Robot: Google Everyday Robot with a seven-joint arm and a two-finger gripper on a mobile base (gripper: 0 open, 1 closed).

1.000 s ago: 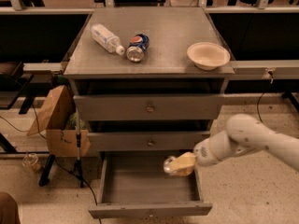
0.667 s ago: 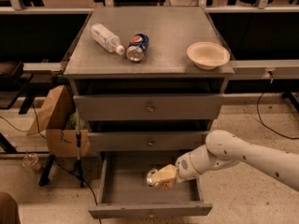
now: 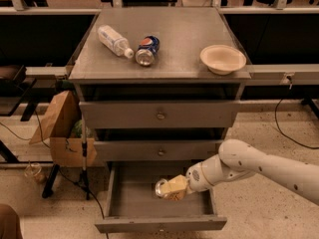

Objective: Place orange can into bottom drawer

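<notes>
The orange can (image 3: 168, 187) is golden-orange with a silver top. It lies on its side in my gripper (image 3: 180, 185), top pointing left, just above the floor of the open bottom drawer (image 3: 134, 203). My white arm (image 3: 259, 167) reaches in from the right over the drawer's right wall. The gripper is shut on the can, with the can inside the drawer's outline, right of its middle. Whether the can touches the drawer floor I cannot tell.
On the cabinet top (image 3: 179, 44) lie a clear plastic bottle (image 3: 113, 40), a blue Pepsi can (image 3: 147, 50) and a beige bowl (image 3: 223, 59). The two upper drawers (image 3: 159, 114) are shut. A brown paper bag (image 3: 59, 118) and a cardboard box (image 3: 70, 151) stand left of the cabinet.
My gripper has carried the orange can leftward and down, from beside the drawer's right wall into the open bottom drawer. It is still moving.
</notes>
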